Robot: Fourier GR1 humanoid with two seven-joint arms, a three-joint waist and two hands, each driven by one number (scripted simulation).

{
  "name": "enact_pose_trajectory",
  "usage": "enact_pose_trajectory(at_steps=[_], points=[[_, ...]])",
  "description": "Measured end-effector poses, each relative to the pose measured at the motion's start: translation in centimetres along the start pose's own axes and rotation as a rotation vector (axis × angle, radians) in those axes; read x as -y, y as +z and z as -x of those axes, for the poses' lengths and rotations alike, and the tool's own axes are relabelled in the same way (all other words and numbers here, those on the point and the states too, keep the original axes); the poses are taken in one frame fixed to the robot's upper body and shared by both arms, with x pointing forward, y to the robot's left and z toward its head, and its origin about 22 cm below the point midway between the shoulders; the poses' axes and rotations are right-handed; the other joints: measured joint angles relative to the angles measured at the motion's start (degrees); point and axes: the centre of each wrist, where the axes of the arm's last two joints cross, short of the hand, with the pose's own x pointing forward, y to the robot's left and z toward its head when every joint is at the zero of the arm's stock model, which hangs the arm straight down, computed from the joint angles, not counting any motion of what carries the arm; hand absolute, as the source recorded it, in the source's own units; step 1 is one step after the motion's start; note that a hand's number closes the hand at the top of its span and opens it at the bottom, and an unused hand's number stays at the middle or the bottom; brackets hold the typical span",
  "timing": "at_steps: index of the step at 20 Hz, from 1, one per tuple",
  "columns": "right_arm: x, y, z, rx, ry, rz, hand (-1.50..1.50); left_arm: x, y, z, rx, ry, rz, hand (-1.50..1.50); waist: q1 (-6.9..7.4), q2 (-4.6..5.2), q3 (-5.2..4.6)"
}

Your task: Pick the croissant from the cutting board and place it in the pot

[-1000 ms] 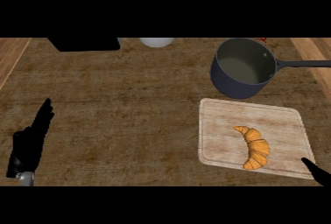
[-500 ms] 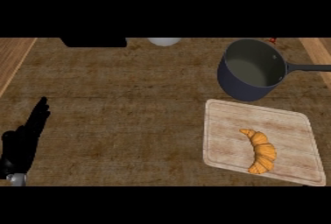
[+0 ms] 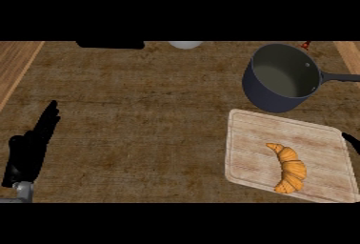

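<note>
Croissant (image 3: 288, 167) lying on the cutting board (image 3: 249, 143), lower-right part of the board, curved, untouched. Pot (image 3: 281, 78) sits just beyond the board's far edge, handle pointing right, nothing visible inside. L hand (image 3: 32, 145) at the view's left edge, held above counter (image 3: 141, 109), fingers straight, pointing up-view, holding nothing. R hand (image 3: 352, 141): only a black tip shows at the right edge by the board's right side; can't tell fingers' state. White round obj (image 3: 185, 44) at the top edge.

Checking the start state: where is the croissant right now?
In the head view the croissant lies at lower right on the cutting board, below the pot.
</note>
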Motion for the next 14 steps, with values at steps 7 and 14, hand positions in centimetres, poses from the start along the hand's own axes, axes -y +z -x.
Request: enact_pose_trajectory(at_steps=[7,14], points=[[-0.2,-2.6,-4.5,-0.072,0.064,-0.189,-1.5,-0.2,0.0,0.5,-0.001,0.002,-0.007,0.0,-0.47,-0.19,0.1],[-2.2,-5.1,-6.5,-0.089,0.105,-0.254,-1.5,-0.7,0.3,0.4,-0.006,0.004,-0.014,0.0,-1.28,-0.38,0.15]])
